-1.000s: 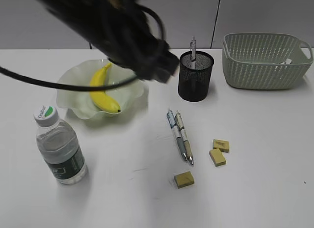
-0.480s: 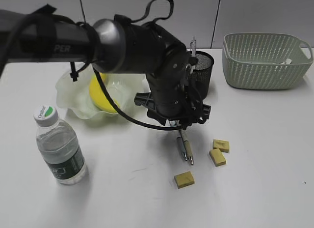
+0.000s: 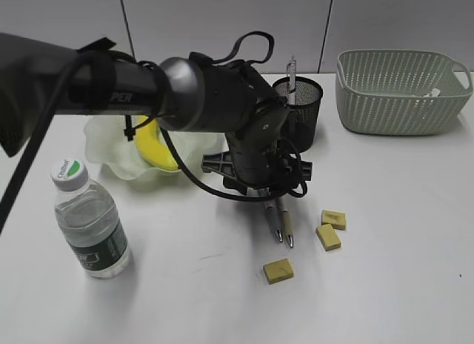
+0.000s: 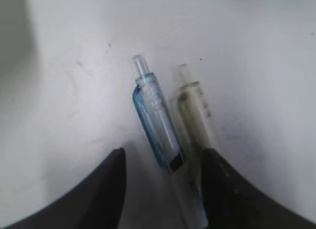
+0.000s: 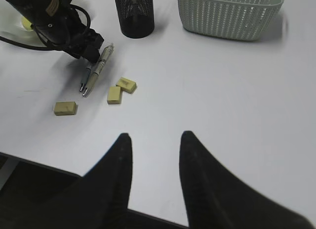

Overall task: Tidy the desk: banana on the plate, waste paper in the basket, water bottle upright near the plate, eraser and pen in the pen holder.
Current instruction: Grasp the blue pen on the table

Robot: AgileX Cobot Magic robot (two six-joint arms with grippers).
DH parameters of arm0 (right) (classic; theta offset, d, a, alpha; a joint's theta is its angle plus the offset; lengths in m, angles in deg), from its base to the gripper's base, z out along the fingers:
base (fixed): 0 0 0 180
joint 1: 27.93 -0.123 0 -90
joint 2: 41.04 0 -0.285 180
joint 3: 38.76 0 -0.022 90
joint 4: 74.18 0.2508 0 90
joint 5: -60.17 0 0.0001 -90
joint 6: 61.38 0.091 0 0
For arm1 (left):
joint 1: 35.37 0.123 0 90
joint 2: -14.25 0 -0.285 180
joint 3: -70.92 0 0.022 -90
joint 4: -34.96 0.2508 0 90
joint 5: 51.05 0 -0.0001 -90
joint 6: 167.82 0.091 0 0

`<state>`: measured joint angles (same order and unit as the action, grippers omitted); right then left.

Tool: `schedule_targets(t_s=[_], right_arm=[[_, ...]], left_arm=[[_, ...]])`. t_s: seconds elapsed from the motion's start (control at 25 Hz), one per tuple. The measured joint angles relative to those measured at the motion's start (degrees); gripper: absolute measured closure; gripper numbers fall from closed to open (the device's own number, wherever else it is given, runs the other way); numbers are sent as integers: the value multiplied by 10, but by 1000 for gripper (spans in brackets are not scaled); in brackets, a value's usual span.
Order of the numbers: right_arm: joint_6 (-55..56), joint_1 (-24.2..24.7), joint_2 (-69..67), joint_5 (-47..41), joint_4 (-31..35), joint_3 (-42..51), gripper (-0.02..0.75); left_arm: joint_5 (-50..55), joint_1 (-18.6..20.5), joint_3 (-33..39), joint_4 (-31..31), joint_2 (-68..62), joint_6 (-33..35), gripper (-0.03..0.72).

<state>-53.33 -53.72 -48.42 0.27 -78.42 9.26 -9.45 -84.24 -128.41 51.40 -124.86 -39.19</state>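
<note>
A: Start nearest. What is on the bench (image 3: 415, 285)?

B: The water bottle (image 3: 87, 222) stands upright at the front left, near the plate (image 3: 111, 140). Three yellow erasers lie loose at the front right: one (image 3: 278, 270) nearest, two (image 3: 328, 237) (image 3: 333, 219) a little behind it. None is in the pen holder (image 3: 300, 114) yet.

A: And the pens?

B: Two lie side by side just behind the erasers, a blue pen (image 4: 158, 123) and a pale pen (image 4: 196, 108). A second ago the left arm was high above the pens, well clear of them. Now the left hand (image 3: 268, 188) has come down over their upper ends, so I judge a pen pick is under way.

A: How does the hand stand?

B: Wide. In the left wrist view both fingers (image 4: 106, 189) straddle the pens; the blue pen lies in the gap, the pale one touches or sits just beside the other finger. It grips nothing yet, and may catch both.

A: The right hand (image 5: 153, 165)?

B: Spread apart, hovering above the bench's near edge, well away from everything.

A: Further back?

B: The banana (image 3: 152, 144) lies in the plate, half hidden by the arm. The pen holder has one pen (image 3: 292, 73) standing in it. The basket (image 3: 400, 92) at the far right holds something white, probably the waste paper (image 3: 432, 93).
</note>
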Motion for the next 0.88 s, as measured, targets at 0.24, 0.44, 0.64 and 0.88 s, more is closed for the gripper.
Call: schedule_targets(t_s=[0.24,0.44,0.64,0.88], right_arm=[[0,0,0,0,0,0,470],[0,0,0,0,0,0,470],[0,0,0,0,0,0,470],[0,0,0,0,0,0,470]], left_arm=[[0,0,0,2,-8,-3,333],[0,0,0,5,-9,-3,349],[2,0,0,10,-10,-3,470],[-2,0,0,11,-10,-4,524]])
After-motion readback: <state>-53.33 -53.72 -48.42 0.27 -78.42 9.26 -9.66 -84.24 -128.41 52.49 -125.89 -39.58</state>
